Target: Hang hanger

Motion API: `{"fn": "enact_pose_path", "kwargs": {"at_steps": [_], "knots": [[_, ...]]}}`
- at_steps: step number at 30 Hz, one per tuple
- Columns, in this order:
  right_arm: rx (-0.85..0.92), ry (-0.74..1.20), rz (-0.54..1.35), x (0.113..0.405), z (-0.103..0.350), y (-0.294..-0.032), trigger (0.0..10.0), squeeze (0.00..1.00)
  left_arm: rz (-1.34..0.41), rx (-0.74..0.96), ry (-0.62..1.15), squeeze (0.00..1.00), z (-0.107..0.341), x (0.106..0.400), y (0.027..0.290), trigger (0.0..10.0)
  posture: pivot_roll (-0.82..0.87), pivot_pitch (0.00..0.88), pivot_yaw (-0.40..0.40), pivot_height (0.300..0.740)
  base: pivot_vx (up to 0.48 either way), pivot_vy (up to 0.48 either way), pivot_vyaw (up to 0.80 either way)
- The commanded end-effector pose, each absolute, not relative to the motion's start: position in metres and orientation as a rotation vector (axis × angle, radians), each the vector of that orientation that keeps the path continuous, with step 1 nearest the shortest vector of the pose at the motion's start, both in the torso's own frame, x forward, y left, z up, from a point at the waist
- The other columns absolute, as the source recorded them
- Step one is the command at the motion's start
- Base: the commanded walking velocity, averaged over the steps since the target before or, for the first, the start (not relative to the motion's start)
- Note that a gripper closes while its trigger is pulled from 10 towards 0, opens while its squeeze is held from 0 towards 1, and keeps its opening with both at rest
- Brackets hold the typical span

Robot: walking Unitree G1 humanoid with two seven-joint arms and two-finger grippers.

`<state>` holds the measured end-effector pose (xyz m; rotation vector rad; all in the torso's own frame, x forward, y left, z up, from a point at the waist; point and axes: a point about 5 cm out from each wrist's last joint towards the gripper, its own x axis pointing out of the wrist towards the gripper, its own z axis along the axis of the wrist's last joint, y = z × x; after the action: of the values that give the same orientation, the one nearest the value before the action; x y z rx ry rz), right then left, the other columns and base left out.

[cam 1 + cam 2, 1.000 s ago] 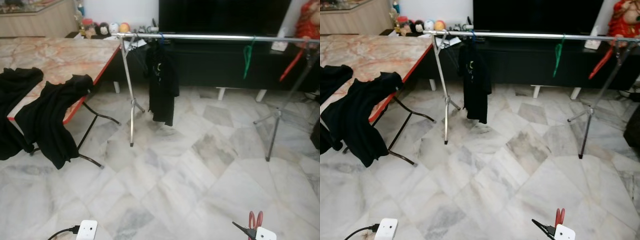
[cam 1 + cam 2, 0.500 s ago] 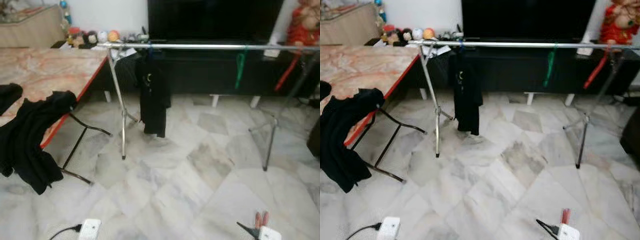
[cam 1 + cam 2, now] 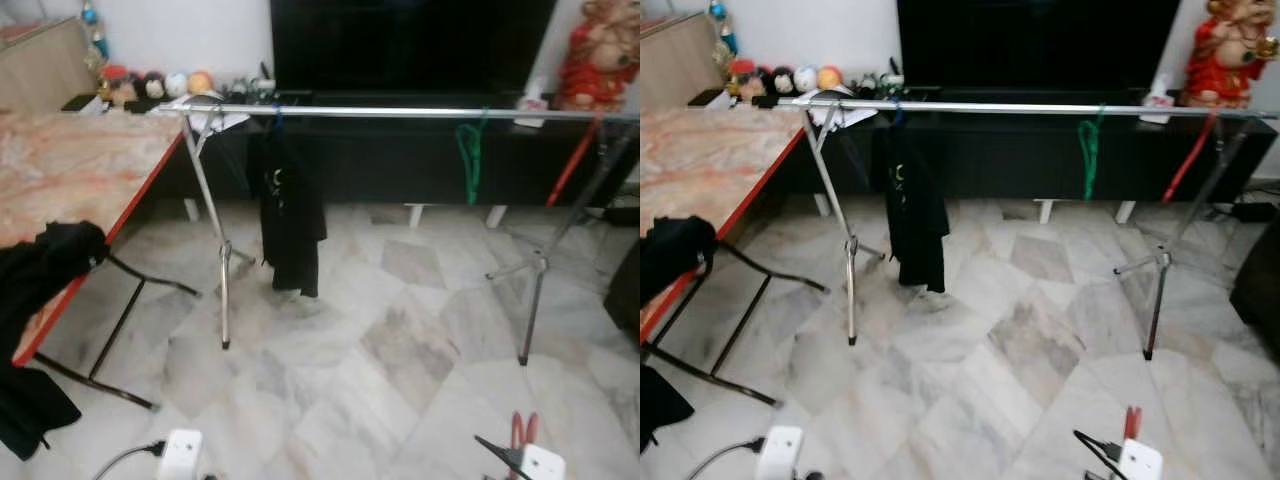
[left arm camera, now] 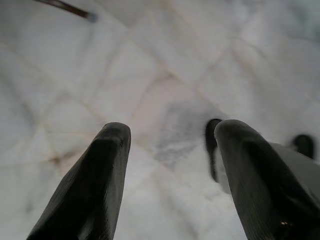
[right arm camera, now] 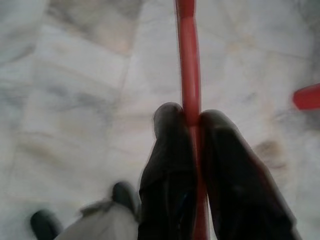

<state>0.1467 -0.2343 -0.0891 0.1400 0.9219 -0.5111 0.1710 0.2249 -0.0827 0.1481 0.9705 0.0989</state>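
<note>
- Eye views: silver garment rail [image 3: 400, 112] runs across the room on two tripod stands, in front of a dark TV cabinet [image 3: 420, 150]. Black shirt [image 3: 287, 215] hangs near the rail's left end. Green hanger [image 3: 467, 150] hangs further right on the rail; a red hanger [image 3: 572, 160] hangs near the right stand.
- Marble-top table [image 3: 70, 170] with a red edge sits on the left, black clothes [image 3: 40, 270] draped over its near edge. Small toys [image 3: 780, 78] line the cabinet top behind it. Red figurine [image 3: 1230, 50] at the far right. Floor is marble tile [image 3: 350, 380].
- Right arm low at the bottom right of the frame, with the red hanger in hand [image 3: 518, 432] sticking up from it, well short of the rail. Left arm low at bottom left, hanging idle.
- Left wrist view: left gripper [image 4: 170, 145] fingers spread apart, nothing between them, floor tiles below.
- Right wrist view: right gripper [image 5: 191, 117] fingers pinched together on the red hanger's bar, which runs up between them; another bit of red plastic at the frame edge. Picture is blurred.
</note>
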Motion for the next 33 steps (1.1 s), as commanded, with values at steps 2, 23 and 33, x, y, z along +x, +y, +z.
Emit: {"fn": "enact_pose_path", "kwargs": {"at_steps": [2,23,33], "knots": [[0.107,0.907,-0.515,0.142,-0.088,-0.242,10.0,0.0,0.123,0.177,0.941,0.0,-0.083,0.169,0.223,10.0,-0.07,0.0,-0.015,0.74,0.0,0.0,0.0],[-0.19,0.482,0.088,0.24,0.007,-0.297,10.0,0.0,-0.265,0.345,0.22,0.0,0.04,0.287,0.222,10.0,-0.08,0.0,-0.007,0.74,0.0,0.0,0.0],[-0.343,0.505,0.765,0.243,0.037,-0.255,10.0,0.0,-0.989,0.426,0.273,0.0,0.058,0.267,0.163,10.0,-0.08,0.0,-0.015,0.74,0.0,0.0,0.0]]}}
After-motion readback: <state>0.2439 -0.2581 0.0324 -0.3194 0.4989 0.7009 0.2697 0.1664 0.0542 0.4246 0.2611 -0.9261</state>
